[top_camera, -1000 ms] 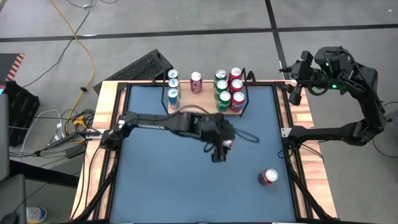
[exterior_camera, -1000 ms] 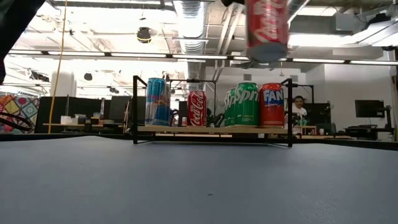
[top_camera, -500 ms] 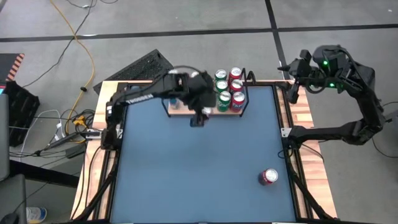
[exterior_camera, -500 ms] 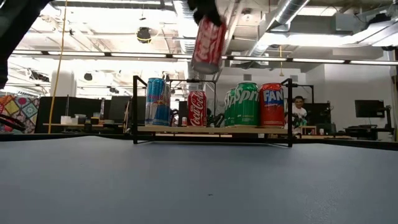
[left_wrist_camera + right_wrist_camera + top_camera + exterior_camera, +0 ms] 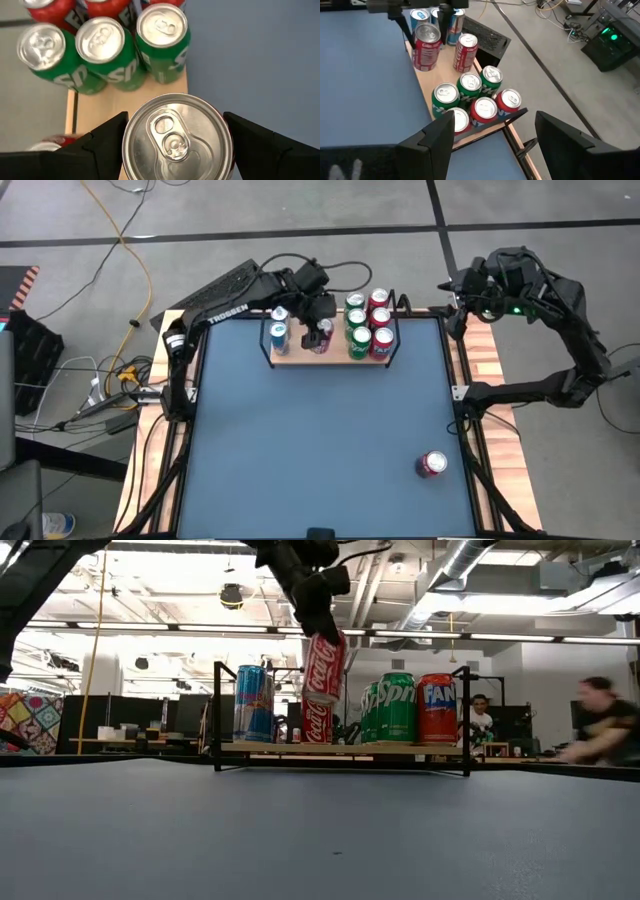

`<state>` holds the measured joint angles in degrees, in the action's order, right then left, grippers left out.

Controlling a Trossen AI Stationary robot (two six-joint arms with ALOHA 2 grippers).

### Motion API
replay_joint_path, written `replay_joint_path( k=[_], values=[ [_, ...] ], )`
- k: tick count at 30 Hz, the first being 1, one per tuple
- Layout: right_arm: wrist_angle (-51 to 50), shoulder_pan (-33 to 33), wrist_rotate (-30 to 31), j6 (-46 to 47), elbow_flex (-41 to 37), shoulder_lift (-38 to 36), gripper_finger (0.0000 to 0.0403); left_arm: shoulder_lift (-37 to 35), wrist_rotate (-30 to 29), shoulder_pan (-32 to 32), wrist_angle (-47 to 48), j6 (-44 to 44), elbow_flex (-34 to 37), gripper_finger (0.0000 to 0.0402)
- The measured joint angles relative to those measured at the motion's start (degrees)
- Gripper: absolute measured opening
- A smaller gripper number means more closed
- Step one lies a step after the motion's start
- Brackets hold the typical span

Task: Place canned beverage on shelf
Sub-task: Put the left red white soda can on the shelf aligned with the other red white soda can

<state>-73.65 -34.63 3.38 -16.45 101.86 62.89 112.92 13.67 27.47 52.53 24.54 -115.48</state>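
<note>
Red cola can (image 5: 323, 668) tilted in left claw (image 5: 320, 332) grip above shelf (image 5: 340, 748); right claw (image 5: 492, 135) wide.

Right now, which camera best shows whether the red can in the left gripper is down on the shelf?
The low view: the red can hangs tilted above the shelf board. The high view hides it under the left gripper. The left wrist view shows only its lid; the right wrist view sees it from afar.

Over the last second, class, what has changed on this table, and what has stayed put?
The left gripper carried its red can from mid-table to above the shelf, still clamped. The shelved cans, the can standing on the table and the right gripper by the table's far corner stayed.
</note>
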Motion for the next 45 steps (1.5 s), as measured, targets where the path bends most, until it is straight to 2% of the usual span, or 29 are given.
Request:
replay_joint_path(
  k=[5,8,12,16,21,29,33,38,41,45],
  values=[
    [0.0,0.0,0.0,-0.7,0.0,0.1,0.026,0.0,6.3,0.7,-5.0,-1.9,4.2,0.0276],
    [0.0,0.0,0.0,-2.0,0.0,0.0,0.026,-0.1,5.4,-0.6,-8.0,-4.6,5.6,0.0276],
    [-0.1,0.0,0.0,-2.9,0.0,-0.2,0.026,-1.8,3.1,-4.2,-12.8,-2.6,5.6,0.0276],
    [-0.1,0.0,0.0,-3.4,0.0,-0.7,0.026,-3.7,4.2,-6.6,-19.7,-3.8,5.6,0.0276],
    [-0.1,0.0,-0.2,-3.6,0.0,-0.7,0.026,-6.8,4.5,-8.1,-22.3,-6.8,5.6,0.0276],
    [0.2,0.0,-0.3,-4.8,0.0,-0.7,0.026,-13.0,1.0,-11.2,-22.9,-11.1,13.8,0.0276],
    [1.9,0.0,-0.3,-4.9,0.0,-0.6,0.026,-16.4,-5.2,-10.2,-23.2,-5.7,20.7,0.0276],
    [3.6,0.0,-0.3,-5.0,0.0,0.2,0.026,-17.3,-6.0,-5.6,-25.6,-7.3,28.4,0.0276],
    [3.5,0.0,-0.3,-5.0,0.0,0.9,0.026,-17.3,-7.6,-3.4,-32.1,-7.4,32.8,0.0276],
    [3.4,0.0,-0.3,-4.6,0.0,1.9,0.026,-17.3,-7.6,-0.7,-35.1,-6.4,35.6,0.0276]
  ],
)
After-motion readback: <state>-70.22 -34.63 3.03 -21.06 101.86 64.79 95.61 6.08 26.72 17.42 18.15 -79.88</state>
